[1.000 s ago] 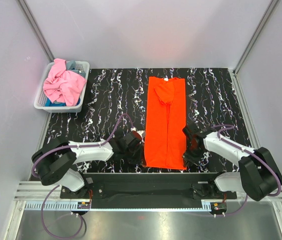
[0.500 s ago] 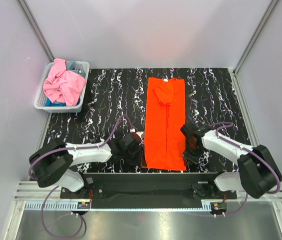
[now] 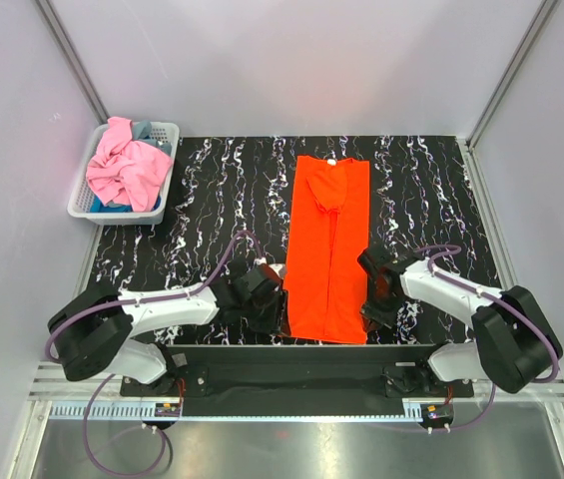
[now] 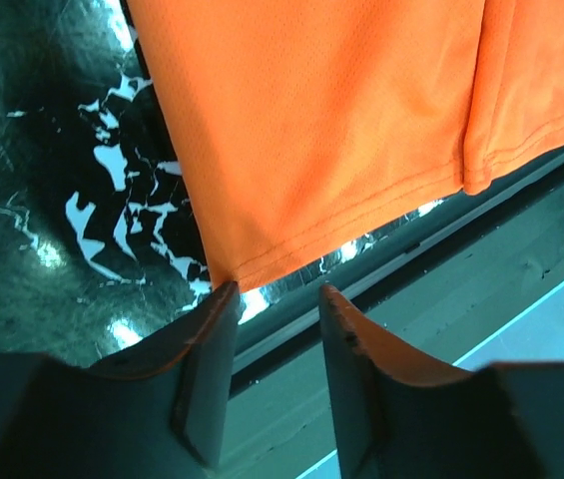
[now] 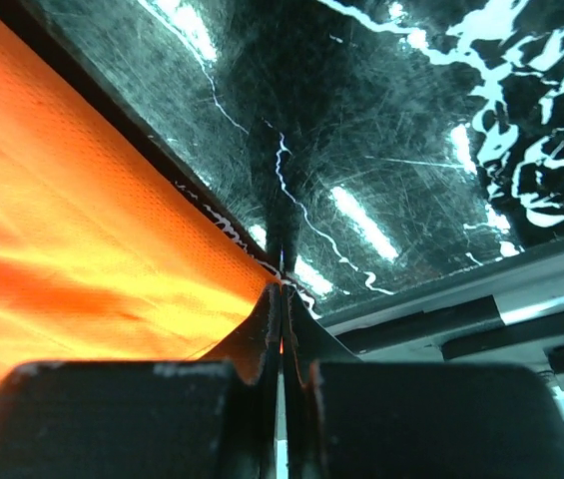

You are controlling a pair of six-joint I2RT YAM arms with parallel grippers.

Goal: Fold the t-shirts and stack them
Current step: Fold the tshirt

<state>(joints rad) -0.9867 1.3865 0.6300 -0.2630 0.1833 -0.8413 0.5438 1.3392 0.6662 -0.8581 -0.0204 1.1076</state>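
The task is judged to be in its early part: only one shirt is being worked on, and nothing is being stacked yet. The orange t-shirt (image 3: 327,249) is lying right of the middle of the table (image 3: 212,190) as a long narrow strip, its sides already folded in, with its hem at the near edge and its collar pointing to the far edge. The crosswise folds are being left to do.

The pink t-shirt (image 3: 127,170), the blue-grey t-shirt (image 3: 143,130) and the bright blue t-shirt are being kept crumpled in the basket (image 3: 172,150) at the far left corner, and all are yet to be unfolded, folded and stacked.

The left gripper (image 4: 277,291) is being held with its jaws apart and empty, just short of the left hem corner. The right gripper (image 5: 280,289) is being held clenched at the right hem corner, where the cloth edge is meeting its fingertips; whether cloth is being pinched cannot be told.

Counted: at least four t-shirts; one basket; two grippers.
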